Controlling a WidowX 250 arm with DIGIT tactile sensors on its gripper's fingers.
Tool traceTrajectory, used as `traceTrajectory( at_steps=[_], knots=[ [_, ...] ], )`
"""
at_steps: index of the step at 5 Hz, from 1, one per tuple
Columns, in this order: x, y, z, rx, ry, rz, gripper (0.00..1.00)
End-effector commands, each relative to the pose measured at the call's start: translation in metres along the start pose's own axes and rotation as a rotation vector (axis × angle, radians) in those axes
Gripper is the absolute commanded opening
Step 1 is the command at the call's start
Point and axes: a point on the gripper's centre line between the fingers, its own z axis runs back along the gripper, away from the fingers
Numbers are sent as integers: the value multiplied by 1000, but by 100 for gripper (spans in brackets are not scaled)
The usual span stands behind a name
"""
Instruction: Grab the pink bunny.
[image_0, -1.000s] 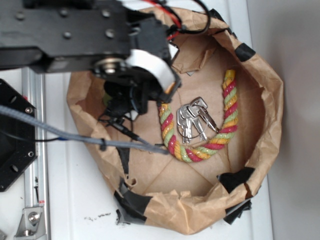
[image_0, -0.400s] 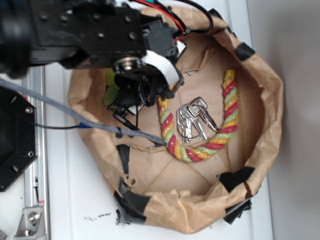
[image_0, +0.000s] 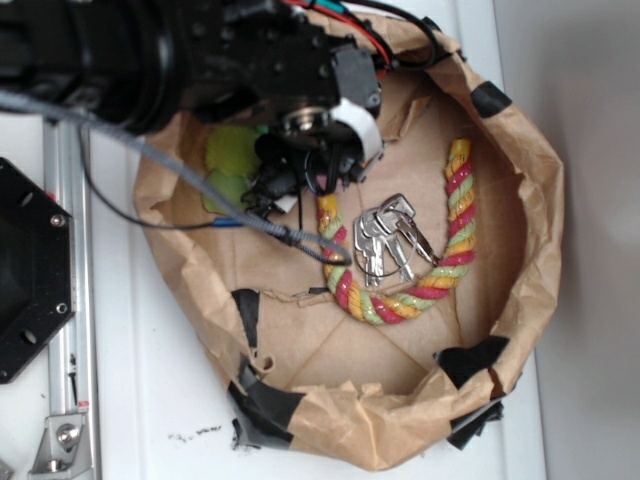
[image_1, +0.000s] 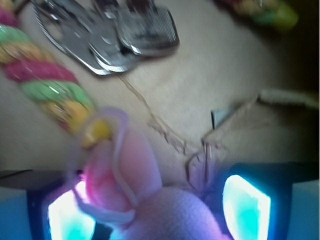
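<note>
Brown paper lines the floor of the crumpled bag (image_0: 520, 150) I am working in from afar, its torn rim patched with black tape (image_0: 265, 405). My gripper (image_1: 159, 210) has its two glowing fingers (image_1: 247, 207) spread apart, and the pink bunny (image_1: 155, 200) sits right between them at the bottom of the wrist view; whether the pads press its fabric I cannot tell. A pale loop of string (image_1: 117, 165) drapes over one of its ears. Just beyond the fingertips lies the end of a striped rope (image_1: 50, 92), and past that a bunch of keys (image_1: 115, 35). In the exterior view a green plush (image_0: 232, 165) lies beside the gripper, under the arm (image_0: 180, 55).
</note>
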Motion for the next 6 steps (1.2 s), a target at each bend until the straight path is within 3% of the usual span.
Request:
traceTrajectory(
  at_steps=[1,2,5,6],
  knots=[
    [-41,12,3,34,150,202,100],
    [-40,18,3,52,153,255,0],
    [-42,15,-5,58,170,256,0],
    [-23,16,36,76,98,309,0]
  ],
)
